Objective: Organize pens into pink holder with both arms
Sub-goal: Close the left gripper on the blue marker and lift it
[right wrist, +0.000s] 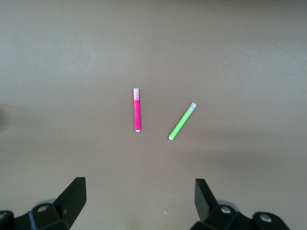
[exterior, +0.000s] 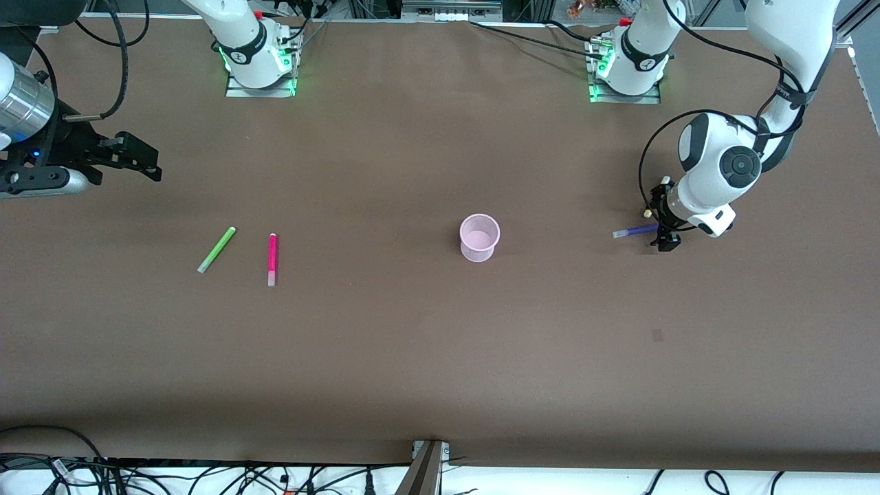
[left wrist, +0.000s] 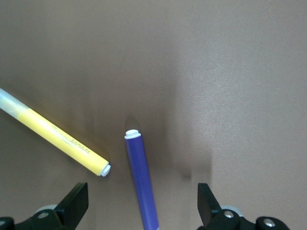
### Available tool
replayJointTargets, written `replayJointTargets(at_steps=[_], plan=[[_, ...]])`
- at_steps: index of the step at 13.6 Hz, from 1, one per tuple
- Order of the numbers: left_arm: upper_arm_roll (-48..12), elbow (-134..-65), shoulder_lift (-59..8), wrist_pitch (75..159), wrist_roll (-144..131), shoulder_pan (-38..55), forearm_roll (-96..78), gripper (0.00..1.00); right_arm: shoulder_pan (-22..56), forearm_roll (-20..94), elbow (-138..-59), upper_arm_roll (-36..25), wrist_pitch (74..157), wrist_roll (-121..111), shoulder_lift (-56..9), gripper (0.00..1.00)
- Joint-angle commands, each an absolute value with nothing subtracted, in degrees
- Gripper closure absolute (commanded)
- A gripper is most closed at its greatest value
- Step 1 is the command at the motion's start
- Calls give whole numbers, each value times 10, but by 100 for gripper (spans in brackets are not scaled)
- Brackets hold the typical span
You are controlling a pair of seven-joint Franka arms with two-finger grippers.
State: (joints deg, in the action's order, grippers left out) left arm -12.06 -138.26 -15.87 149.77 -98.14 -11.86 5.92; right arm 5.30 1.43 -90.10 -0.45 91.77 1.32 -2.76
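Note:
The pink holder (exterior: 479, 237) stands upright mid-table and looks empty. The purple pen (exterior: 636, 232) lies toward the left arm's end. My left gripper (exterior: 665, 220) is low over it, open, with the pen (left wrist: 142, 179) between its fingers (left wrist: 76, 203); nothing is gripped. The yellow pen (left wrist: 55, 136) lies beside the purple one, mostly hidden in the front view. The green pen (exterior: 216, 249) and magenta pen (exterior: 272, 259) lie toward the right arm's end. My right gripper (exterior: 141, 161) is open and empty, high above the table; its wrist view shows the magenta pen (right wrist: 137, 110) and green pen (right wrist: 183, 121).
The brown table (exterior: 440, 357) carries a small dark patch (exterior: 657, 335) nearer the front camera than the purple pen. A metal mount (exterior: 426, 467) and loose cables (exterior: 206, 476) sit at the front edge. The arm bases (exterior: 260, 58) stand along the back edge.

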Motion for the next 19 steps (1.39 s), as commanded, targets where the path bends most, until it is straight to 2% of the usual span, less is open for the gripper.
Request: replayJointTargets(at_steps=[1,4,9,10,11,14,17,19], plan=[[-125,-1390,-163,1530,-1028,-122,77,0,47,17,-891,-4,917,6,-33,0],[-125,-1390,-191,1570,-1029,-116,77,0,47,17,-891,-4,917,6,-33,0],[-123,-1389,-199,1571,-1029,-109,77,0,47,16,-891,-4,917,6,-33,0],[-123,-1389,-201,1571,-1029,-109,78,4,47,16,-891,-4,916,6,-33,0],[-123,-1389,-201,1571,-1029,-109,78,18,47,16,-891,-4,916,6,-33,0],[-123,-1388,-201,1571,-1028,-109,78,35,47,16,-891,-4,916,6,-33,0],[-123,-1388,-200,1571,-1027,-109,79,63,47,16,-891,-4,916,6,-33,0],[-123,-1388,-197,1570,-1027,-109,80,86,47,16,-891,-4,916,6,-33,0]])
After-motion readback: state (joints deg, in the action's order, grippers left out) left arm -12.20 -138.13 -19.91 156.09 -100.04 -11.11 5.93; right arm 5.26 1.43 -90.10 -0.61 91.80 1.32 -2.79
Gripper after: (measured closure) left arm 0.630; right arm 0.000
